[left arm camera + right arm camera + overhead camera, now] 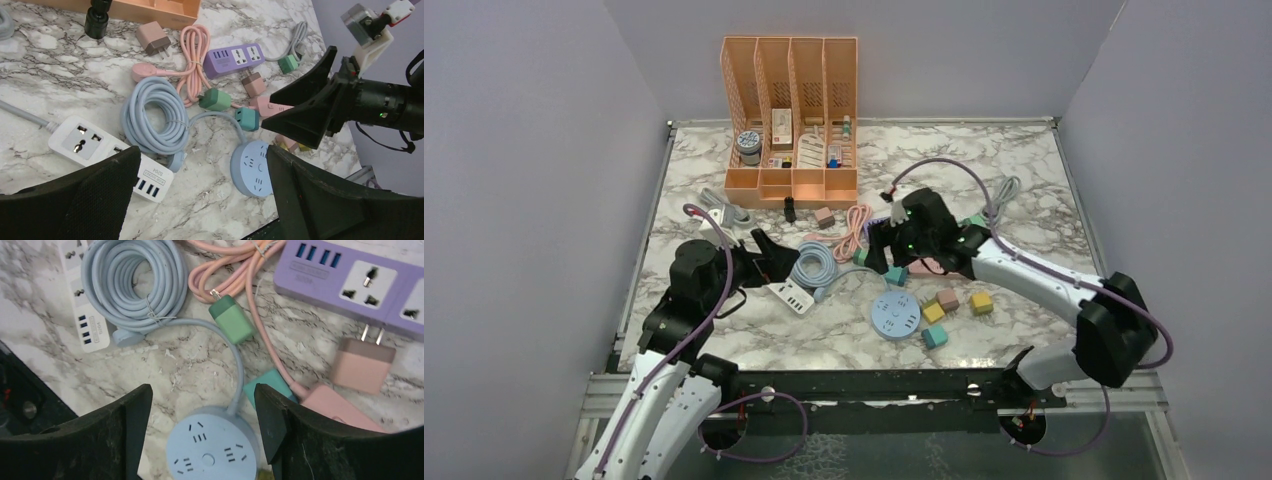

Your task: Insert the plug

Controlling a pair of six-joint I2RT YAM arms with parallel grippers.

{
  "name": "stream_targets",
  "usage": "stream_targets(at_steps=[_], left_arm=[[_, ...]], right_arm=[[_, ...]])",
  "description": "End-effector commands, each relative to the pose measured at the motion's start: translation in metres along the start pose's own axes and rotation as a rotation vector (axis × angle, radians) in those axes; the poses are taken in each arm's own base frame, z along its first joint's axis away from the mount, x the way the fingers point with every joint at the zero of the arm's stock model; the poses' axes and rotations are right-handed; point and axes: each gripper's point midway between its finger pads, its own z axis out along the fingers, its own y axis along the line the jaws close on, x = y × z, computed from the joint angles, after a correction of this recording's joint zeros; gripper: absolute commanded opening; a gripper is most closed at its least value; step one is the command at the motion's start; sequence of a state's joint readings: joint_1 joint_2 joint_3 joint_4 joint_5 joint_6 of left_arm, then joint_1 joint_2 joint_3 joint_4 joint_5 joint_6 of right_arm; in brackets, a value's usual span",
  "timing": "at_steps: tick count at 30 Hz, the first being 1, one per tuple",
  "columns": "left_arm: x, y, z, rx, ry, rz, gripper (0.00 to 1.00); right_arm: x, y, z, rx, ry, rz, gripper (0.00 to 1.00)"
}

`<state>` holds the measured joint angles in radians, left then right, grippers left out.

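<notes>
A round blue socket (895,316) (212,450) lies flat on the marble table, its cable running to a blue coil (814,265) (132,282). My right gripper (879,262) (202,395) hovers open well above the table behind the socket with nothing between its fingers. A teal plug (894,274) (267,385) lies right beside its right finger, and a green plug (231,319) (215,99) beside a pink cable lies a little beyond. My left gripper (769,262) (202,155) is wide open and empty over the white power strip (792,296) (95,147).
A purple power strip (360,282) and a pink adapter (362,362) lie behind the right gripper. Coloured blocks (954,300) sit right of the round socket. An orange file organizer (792,120) stands at the back, with a black bottle (790,208) in front of it.
</notes>
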<state>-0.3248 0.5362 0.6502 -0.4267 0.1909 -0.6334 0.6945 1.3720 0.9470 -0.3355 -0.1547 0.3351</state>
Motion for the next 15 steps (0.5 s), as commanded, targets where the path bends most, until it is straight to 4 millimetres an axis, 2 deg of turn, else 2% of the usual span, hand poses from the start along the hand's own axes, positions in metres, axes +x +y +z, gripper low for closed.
stream_targets(at_steps=[1, 7, 15], left_arm=[[-0.001, 0.009, 0.008, -0.026, -0.041, -0.017, 0.99], [-0.001, 0.011, 0.013, -0.009, -0.068, -0.01, 1.0], [0.006, 0.013, 0.023, 0.005, -0.051, -0.021, 0.99]], right_arm=[[-0.014, -0.003, 0.037, 0.075, -0.022, -0.202, 0.75], [-0.012, -0.009, 0.071, 0.077, 0.018, -0.273, 0.72], [-0.005, -0.016, 0.101, 0.069, 0.073, -0.366, 0.64]])
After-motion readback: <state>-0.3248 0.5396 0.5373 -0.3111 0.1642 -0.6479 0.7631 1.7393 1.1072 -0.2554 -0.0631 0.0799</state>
